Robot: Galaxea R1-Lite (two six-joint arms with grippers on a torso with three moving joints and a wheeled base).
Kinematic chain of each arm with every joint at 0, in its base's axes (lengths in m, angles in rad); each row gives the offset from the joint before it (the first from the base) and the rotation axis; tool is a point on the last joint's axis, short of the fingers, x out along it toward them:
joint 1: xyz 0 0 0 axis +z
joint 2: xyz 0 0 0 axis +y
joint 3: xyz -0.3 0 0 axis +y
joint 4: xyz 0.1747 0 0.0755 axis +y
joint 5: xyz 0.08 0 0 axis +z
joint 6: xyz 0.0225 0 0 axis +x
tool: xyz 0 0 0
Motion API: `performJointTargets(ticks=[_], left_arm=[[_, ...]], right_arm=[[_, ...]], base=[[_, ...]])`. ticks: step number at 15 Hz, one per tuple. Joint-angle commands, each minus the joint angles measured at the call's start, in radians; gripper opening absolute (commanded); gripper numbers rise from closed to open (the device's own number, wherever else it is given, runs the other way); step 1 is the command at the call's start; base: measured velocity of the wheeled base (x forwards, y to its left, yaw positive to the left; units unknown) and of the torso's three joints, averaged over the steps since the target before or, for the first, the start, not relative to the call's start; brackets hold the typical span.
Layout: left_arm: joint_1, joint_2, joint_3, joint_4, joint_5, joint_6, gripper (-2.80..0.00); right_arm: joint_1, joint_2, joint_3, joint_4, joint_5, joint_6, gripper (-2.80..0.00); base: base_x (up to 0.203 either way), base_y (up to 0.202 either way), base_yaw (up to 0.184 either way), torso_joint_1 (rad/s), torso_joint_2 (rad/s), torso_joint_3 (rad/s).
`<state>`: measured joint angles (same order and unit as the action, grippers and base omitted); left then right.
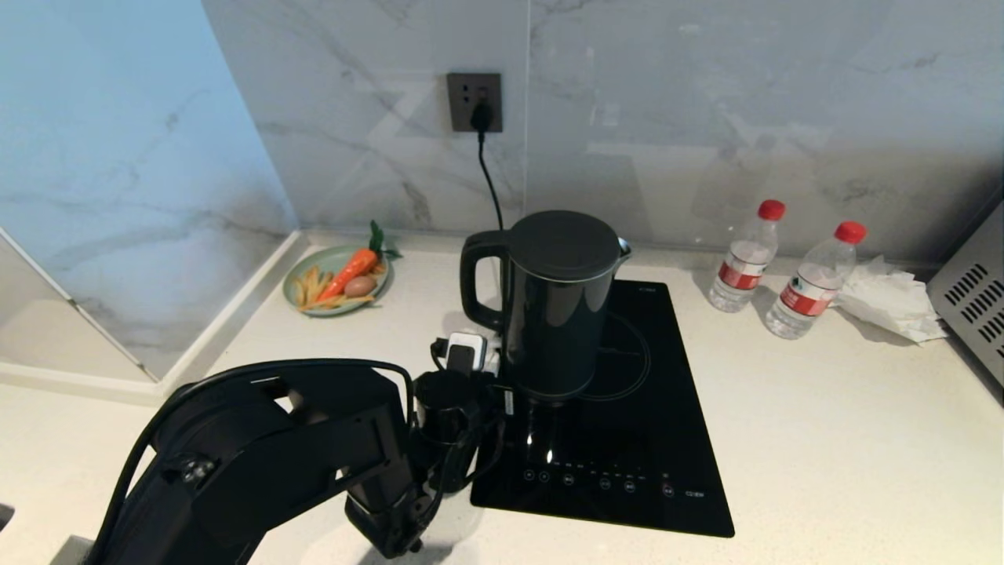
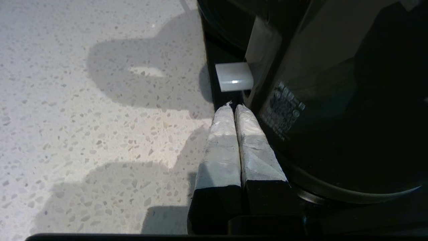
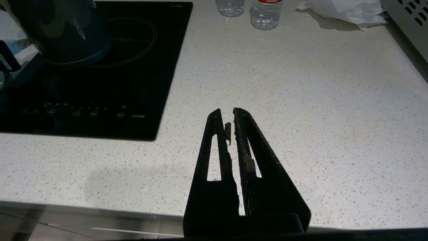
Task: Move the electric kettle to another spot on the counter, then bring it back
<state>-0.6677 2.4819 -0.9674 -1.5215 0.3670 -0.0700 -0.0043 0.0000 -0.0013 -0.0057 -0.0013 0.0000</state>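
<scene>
The electric kettle (image 1: 557, 306), tall and glossy black with a flat lid, stands upright on the left part of the black cooktop, its loop handle (image 1: 474, 282) turned left. My left gripper (image 2: 234, 106) is shut with nothing between its grey padded fingers. It sits low beside the kettle's (image 2: 334, 100) base, the tips just short of a white block (image 2: 234, 77). My left arm (image 1: 314, 447) reaches in from the lower left. My right gripper (image 3: 226, 112) hangs shut and empty over the white speckled counter (image 3: 301, 100), right of the kettle (image 3: 63, 33).
A black glass cooktop (image 1: 627, 447) lies mid-counter. A cord runs from a wall socket (image 1: 474, 102) down behind the kettle. A food plate (image 1: 337, 278) is back left. Two water bottles (image 1: 745, 259) (image 1: 812, 282), crumpled tissue (image 1: 890, 302) and a grey appliance (image 1: 976, 306) are at the right.
</scene>
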Motion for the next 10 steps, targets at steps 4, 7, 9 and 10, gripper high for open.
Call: performJointTargets(ticks=[4, 7, 9, 10], left_arm=[[-0.01, 0.031, -0.005, -0.009, 0.003, -0.001, -2.8], [-0.002, 0.026, -0.005, -0.009, 0.003, -0.001, -2.8], [0.021, 0.014, -0.003, -0.009, 0.001, 0.001, -2.8], [0.037, 0.007, 0.001, -0.009, -0.002, 0.002, -2.8]], right_arm=[[0.001, 0.0, 0.001, 0.0, 0.001, 0.0, -2.8], [0.0, 0.0, 0.0, 0.0, 0.001, 0.0, -2.8], [0.0, 0.0, 0.0, 0.0, 0.0, 0.0, -2.8], [0.001, 0.0, 0.0, 0.0, 0.0, 0.0, -2.8]], base=[[0.0, 0.0, 0.0, 0.0, 0.0, 0.0], [0.0, 0.0, 0.0, 0.0, 0.0, 0.0], [0.0, 0.0, 0.0, 0.0, 0.0, 0.0], [0.0, 0.0, 0.0, 0.0, 0.0, 0.0]])
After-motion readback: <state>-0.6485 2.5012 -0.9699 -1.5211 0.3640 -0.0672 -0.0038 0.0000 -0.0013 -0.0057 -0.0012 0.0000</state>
